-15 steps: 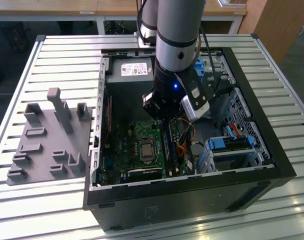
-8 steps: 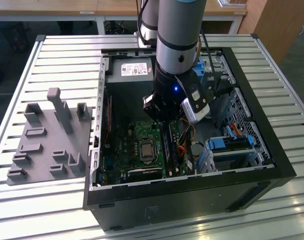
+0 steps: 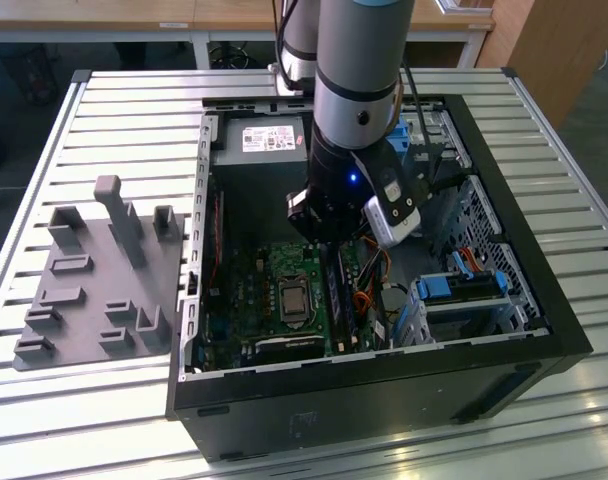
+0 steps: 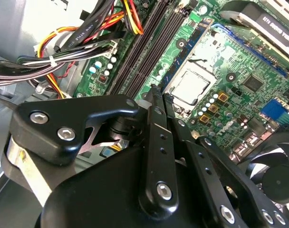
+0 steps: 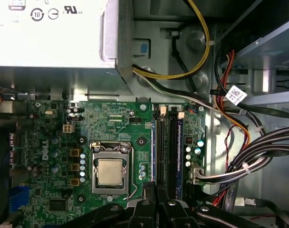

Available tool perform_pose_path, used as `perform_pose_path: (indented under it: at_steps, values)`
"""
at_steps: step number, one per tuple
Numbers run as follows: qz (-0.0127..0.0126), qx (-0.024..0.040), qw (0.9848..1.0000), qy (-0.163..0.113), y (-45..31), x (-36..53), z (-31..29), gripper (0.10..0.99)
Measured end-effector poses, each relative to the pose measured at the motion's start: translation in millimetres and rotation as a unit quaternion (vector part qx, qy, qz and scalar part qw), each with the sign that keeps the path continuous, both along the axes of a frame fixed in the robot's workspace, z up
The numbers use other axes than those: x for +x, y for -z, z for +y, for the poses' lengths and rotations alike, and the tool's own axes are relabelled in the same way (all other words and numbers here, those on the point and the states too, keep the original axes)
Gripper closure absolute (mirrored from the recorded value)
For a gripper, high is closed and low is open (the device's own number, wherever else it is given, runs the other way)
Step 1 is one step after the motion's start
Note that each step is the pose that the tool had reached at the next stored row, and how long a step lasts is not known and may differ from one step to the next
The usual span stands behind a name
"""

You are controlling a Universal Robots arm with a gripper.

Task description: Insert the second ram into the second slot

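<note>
Slatted table [image 3: 114,120] holds case [image 3: 384,390]; tool [image 4: 156,99] grasp over slots [image 5: 166,142] unclear

Arm [image 3: 356,90] hides far end of ram slots [image 3: 334,300] in exterior view. Fan [image 4: 277,175] cut off by second wrist view's edge; power supply [image 5: 54,42] by first wrist view's.

The exterior view looks steeply down from outside the open computer case [image 3: 384,385], far enough back to take in the whole case and the arm [image 3: 356,90] above the CPU socket [image 3: 292,297]. The first wrist view faces almost straight down on the CPU socket [image 5: 110,171] from close range. The second wrist view, nearer, slants past the gripper [image 4: 159,97] toward it. All three views share the CPU socket and the RAM slots [image 5: 166,142] beside it.
</note>
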State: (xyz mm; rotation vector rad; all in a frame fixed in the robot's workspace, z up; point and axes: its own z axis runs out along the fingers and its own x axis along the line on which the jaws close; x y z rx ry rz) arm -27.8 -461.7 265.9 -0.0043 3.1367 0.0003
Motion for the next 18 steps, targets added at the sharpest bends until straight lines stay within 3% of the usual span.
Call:
perform_pose_path:
  at_steps: [18]
  values:
    - [0.0, 0.0001, 1.0, 0.001, 3.6, 1.7, 0.0, 0.957]
